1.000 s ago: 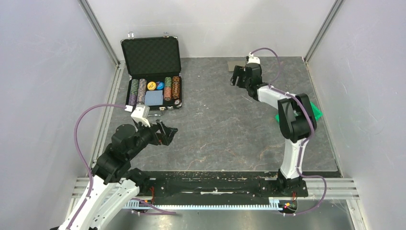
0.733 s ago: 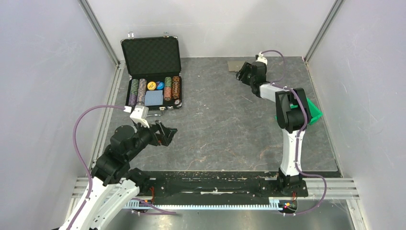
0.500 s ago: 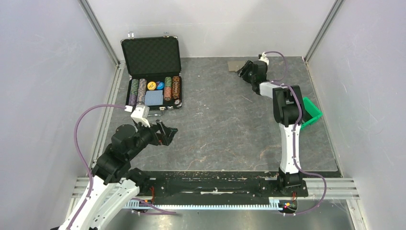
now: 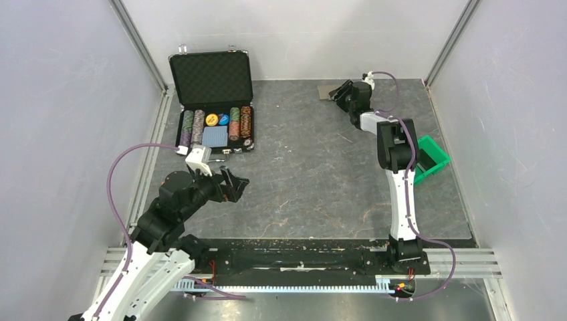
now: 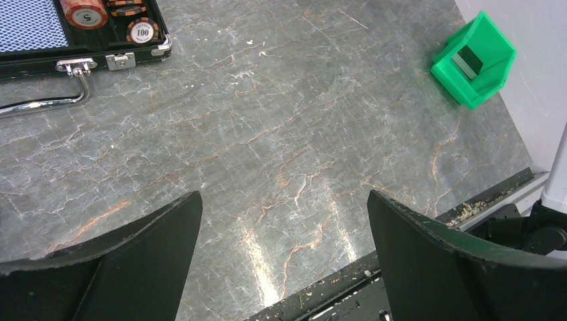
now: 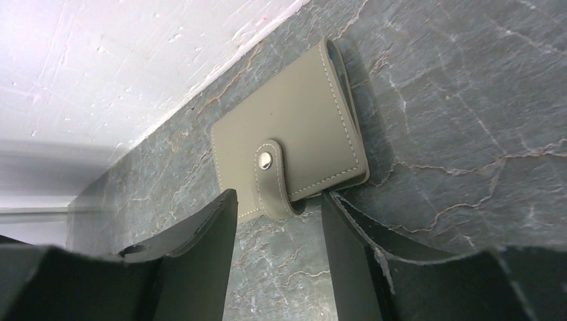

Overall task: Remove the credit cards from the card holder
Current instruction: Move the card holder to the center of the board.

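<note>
Grey marbled table (image 4: 301,180), white walls.

Top view: card holder (image 4: 325,90) sits upper centre, near the back wall. Right gripper (image 4: 339,94) is at it, arm at full stretch. Left gripper (image 4: 235,184) hangs lower left, well apart. Poker chip case (image 4: 214,100) upper left, green bin (image 4: 433,157) at right, neither in the way.

Left wrist: jaws spread wide, nothing in them.

Right wrist: holder snapped closed, credit cards hidden inside. Jaws half-spread astride the snap strap (image 6: 273,177), not pinching yet.

Risks: strap slips out of the pinch, or the whole holder drags along the wall unopened. Wall crowds the wrist.
</note>
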Robot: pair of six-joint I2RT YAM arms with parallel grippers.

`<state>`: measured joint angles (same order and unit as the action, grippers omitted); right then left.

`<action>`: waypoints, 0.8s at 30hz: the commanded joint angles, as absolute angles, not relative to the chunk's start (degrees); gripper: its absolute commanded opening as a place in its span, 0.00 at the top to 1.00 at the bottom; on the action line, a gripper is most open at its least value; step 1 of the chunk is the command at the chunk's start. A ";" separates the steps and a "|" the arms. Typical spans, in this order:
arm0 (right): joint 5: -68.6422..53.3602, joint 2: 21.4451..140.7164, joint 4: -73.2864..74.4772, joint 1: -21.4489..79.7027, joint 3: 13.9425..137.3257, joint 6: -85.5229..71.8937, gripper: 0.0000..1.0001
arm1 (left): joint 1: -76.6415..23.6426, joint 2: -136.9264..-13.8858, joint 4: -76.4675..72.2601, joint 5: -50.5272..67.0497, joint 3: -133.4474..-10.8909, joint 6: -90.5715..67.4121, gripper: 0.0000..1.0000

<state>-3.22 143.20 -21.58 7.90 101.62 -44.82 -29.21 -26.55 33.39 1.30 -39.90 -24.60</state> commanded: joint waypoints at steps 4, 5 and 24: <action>-4.99 146.62 -17.10 6.98 105.22 -46.80 0.54 | -28.92 -26.91 32.26 0.22 -39.64 -26.93 0.00; -5.27 146.77 -16.91 7.03 105.66 -46.84 0.55 | -28.98 -26.97 32.26 0.19 -39.78 -26.94 0.00; -8.61 151.14 -16.36 7.34 109.78 -50.03 0.67 | -28.93 -25.91 32.26 1.07 -39.65 -25.91 0.00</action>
<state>-8.10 147.83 -20.18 6.98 107.57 -49.39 -29.21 -26.72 33.36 1.02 -39.90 -24.62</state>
